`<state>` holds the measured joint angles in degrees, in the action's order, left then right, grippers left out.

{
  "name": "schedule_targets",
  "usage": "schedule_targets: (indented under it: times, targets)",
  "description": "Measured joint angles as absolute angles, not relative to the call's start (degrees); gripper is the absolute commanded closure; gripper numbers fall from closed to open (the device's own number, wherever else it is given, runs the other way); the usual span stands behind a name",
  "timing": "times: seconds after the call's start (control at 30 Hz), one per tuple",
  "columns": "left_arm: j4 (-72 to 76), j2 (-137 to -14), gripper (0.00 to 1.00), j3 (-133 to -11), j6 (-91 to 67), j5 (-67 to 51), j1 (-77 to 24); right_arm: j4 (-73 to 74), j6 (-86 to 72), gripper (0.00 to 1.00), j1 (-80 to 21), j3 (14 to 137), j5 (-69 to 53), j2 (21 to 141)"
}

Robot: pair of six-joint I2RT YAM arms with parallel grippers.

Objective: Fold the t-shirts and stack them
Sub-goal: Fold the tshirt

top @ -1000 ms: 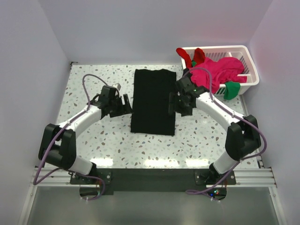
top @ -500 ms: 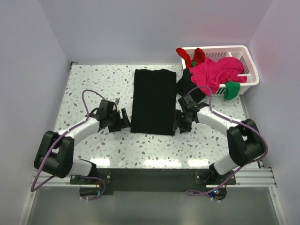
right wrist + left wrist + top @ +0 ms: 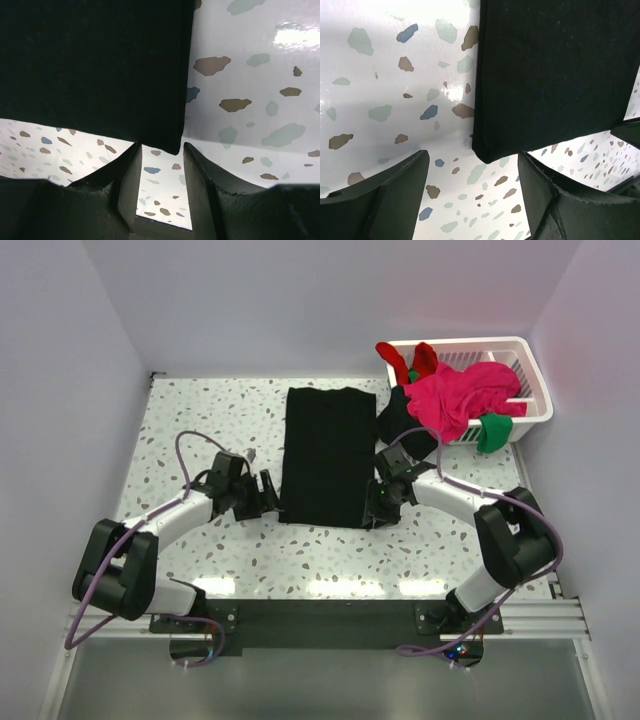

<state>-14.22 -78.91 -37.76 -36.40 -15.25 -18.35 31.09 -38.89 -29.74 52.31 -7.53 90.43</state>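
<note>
Here the black t-shirt (image 3: 328, 455) lies flat — between left tool (image 3: 270, 491) and right tool (image 3: 378, 504).

Two black t-shirts (image 3: 327, 455), one pink t-shirt (image 3: 462, 392), one red t-shirt (image 3: 421, 357), one green t-shirt (image 3: 493, 433), one basket (image 3: 538, 390).

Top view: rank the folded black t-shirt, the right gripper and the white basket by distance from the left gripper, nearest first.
1. The folded black t-shirt, its near left corner just beside the left gripper.
2. The right gripper, across the shirt's near edge.
3. The white basket, at the far right corner.
</note>
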Motion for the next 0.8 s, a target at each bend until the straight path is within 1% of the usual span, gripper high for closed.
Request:
schedule_targets:
  times: [0.13, 0.33, 0.43, 0.47, 0.53, 0.8]
  targets:
    - [-14.3, -78.9, 0.25, -37.8, -36.4, -15.3, -18.8, 31.1, -39.1, 0.59, -30.3, 52.2, -7.5, 92.2]
    - [-14.7, -78.9, 0.26, -37.8, -36.4, -15.3, -19.4, 31.0, -39.3, 0.66, -30.3, 52.0, -7.5, 92.6]
    - [-14.8, -78.9, 0.29, -37.8, -36.4, -15.3, -19.7, 31.0, -39.5, 0.72, -30.4, 51.9, -7.5, 92.6]
    - [-14.7, -78.9, 0.31, -37.8, -36.4, -15.4, -19.7, 31.0, -39.5, 0.76, -30.4, 51.9, -7.5, 92.6]
    - [-14.7, -79.1, 0.33, -37.8, -36.4, -15.6, -19.7, 30.9, -39.6, 0.79, -30.4, 51.9, -7.5, 92.6]
    - [-14.6, -82.1, 0.43, -37.9, -36.4, -16.6, -21.2, 30.6, -39.7, 0.82, -30.4, 51.9, -7.8, 93.6]
